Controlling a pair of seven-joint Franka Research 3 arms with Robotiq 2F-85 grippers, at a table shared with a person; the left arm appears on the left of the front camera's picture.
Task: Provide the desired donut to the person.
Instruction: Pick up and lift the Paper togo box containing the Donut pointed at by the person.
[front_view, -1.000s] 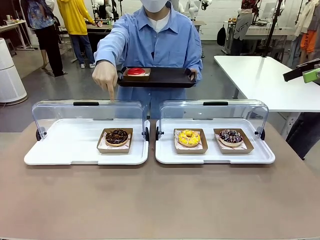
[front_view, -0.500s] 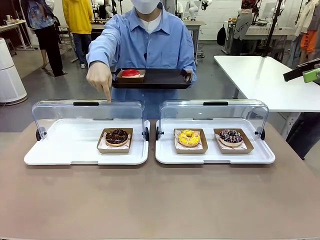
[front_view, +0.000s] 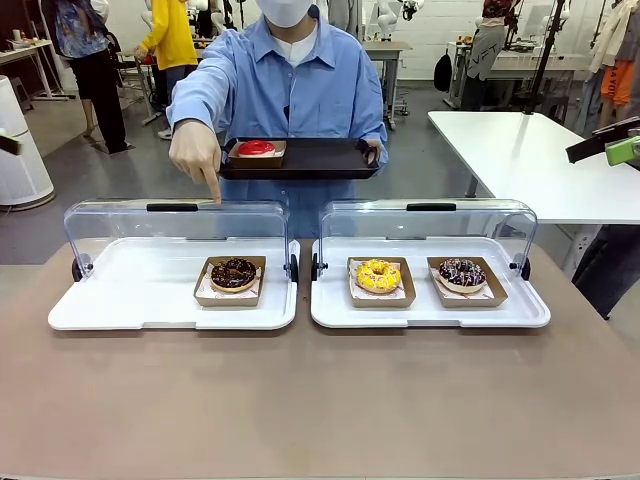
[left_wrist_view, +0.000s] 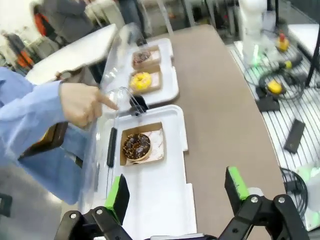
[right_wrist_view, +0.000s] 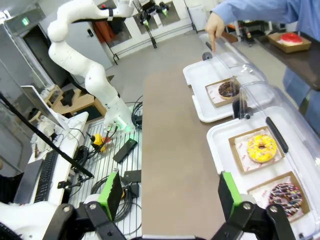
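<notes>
The person (front_view: 290, 90) stands at the far side and points a finger (front_view: 213, 190) down at the lid of the left case. In that case sits a chocolate donut (front_view: 234, 273) in a brown paper tray; the left wrist view has it (left_wrist_view: 136, 146) below my open left gripper (left_wrist_view: 176, 189). The right case holds a yellow donut (front_view: 378, 275) and a dark sprinkled donut (front_view: 462, 271). High up by the table's right end, my right gripper (right_wrist_view: 169, 187) stands open and holds nothing.
The person's other hand holds a black tray (front_view: 320, 158) with a red donut (front_view: 256, 148) on it. Both white cases (front_view: 120, 300) have clear lids (front_view: 430, 222) raised at the back. A white table (front_view: 530, 160) stands at the right.
The person has shifted a little to the left with the black tray. The finger still points at the left case.
</notes>
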